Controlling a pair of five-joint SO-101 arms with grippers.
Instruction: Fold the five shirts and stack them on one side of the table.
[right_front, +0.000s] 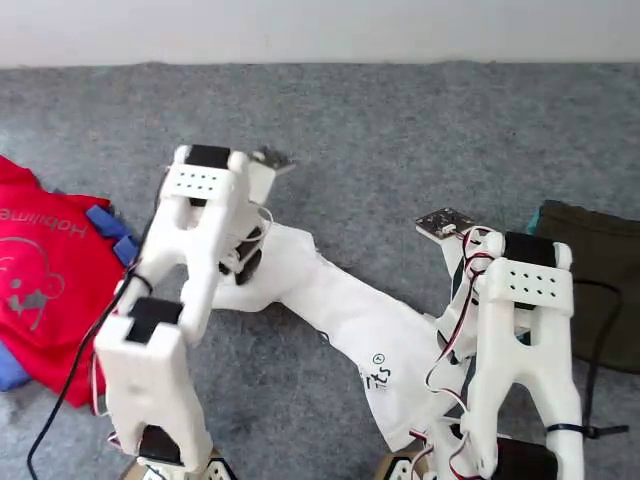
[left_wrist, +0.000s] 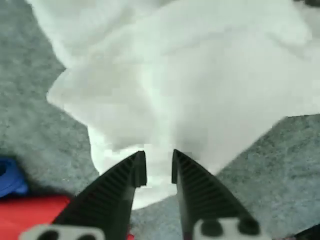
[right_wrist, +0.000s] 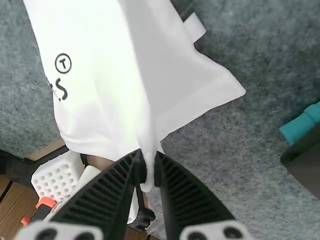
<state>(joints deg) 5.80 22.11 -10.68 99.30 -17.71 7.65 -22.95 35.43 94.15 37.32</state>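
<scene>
A white shirt (right_front: 350, 320) with small black print lies stretched across the grey table between my two arms. My left arm (right_front: 200, 230) is over its far left end and my right arm (right_front: 520, 300) holds its near right end. In the left wrist view, my left gripper (left_wrist: 158, 167) hovers over the white shirt (left_wrist: 190, 90) with partly open black fingers. My right gripper (right_wrist: 149, 165) is shut on a bunched edge of the white shirt (right_wrist: 125, 75), which hangs taut from it.
A red shirt (right_front: 45, 260) lies at the table's left edge over a blue garment (right_front: 105, 222). A dark olive shirt (right_front: 595, 260) lies at the right edge with a teal one (right_front: 533, 218) under it. Bare grey table surface (right_front: 400, 140) stretches behind the arms.
</scene>
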